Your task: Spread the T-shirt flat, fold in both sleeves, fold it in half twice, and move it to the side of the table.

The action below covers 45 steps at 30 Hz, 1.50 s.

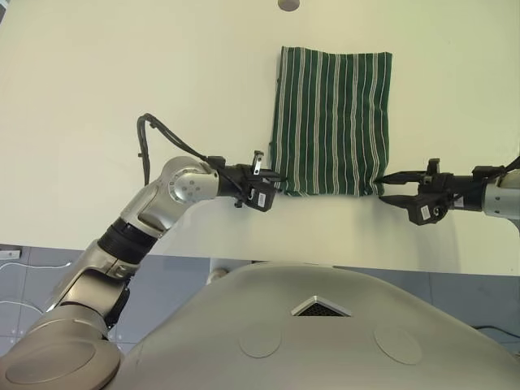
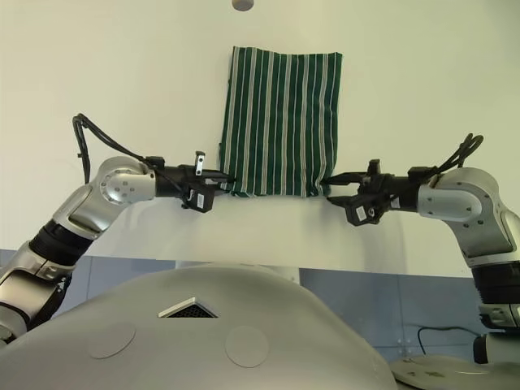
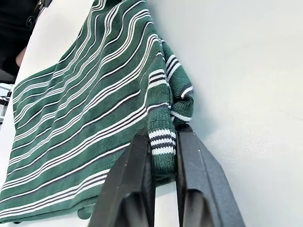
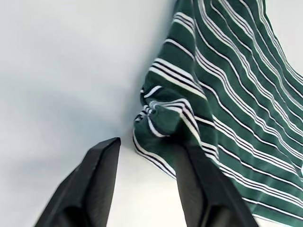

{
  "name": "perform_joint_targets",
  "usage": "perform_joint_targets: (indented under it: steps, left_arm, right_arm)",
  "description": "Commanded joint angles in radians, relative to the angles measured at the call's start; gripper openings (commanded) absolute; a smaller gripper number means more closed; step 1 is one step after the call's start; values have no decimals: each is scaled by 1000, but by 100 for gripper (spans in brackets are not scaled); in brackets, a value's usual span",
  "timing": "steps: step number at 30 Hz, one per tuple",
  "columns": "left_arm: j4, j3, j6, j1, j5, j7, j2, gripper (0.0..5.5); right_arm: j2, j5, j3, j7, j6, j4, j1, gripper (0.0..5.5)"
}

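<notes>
Neatly folded rectangular green knit T-shirt (image 1: 333, 122), white stripes, L tool (image 1: 280, 176) pinching its corner, R tool (image 1: 383, 188) splayed.

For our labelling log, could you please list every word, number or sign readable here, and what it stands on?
None can be read.
The T-shirt shows stripes only, no print.
A small pale sticker on the left tool is too small to read.
The table bears no visible writing.
</notes>
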<state>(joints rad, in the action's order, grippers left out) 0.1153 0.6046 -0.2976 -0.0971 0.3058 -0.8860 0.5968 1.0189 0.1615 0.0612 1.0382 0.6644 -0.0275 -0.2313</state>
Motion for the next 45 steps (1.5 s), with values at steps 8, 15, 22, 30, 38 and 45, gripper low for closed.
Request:
perform_joint_targets:
  steps: [8, 15, 22, 30, 38, 45]
  left_arm:
    - [-148, 29, 46, -49, -49, -78, -17, 0]
    - [-170, -221, 525, -335, -628, -372, -53, 0]
    - [-1097, -320, 418, -883, -541, -277, -331, 0]
    - [-1431, -553, 291, -969, -520, 209, -431, 90]
    - [-1171, -687, 122, -737, -554, 182, -342, 215]
    - [-490, -786, 351, -356, -693, 387, -399, 215]
  right_arm:
    - [-4, -70, 93, 25, -92, 42, 32, 51]
    - [-24, -512, 25, 234, -669, 90, 377, 0]
    - [-315, -260, 174, 166, -657, 864, 980, 0]
    - [-477, -77, 142, -364, -487, 1188, 1098, 123]
    - [-651, -229, 19, -149, -406, 1150, 1051, 205]
    - [-649, -287, -147, -535, -717, 1367, 960, 205]
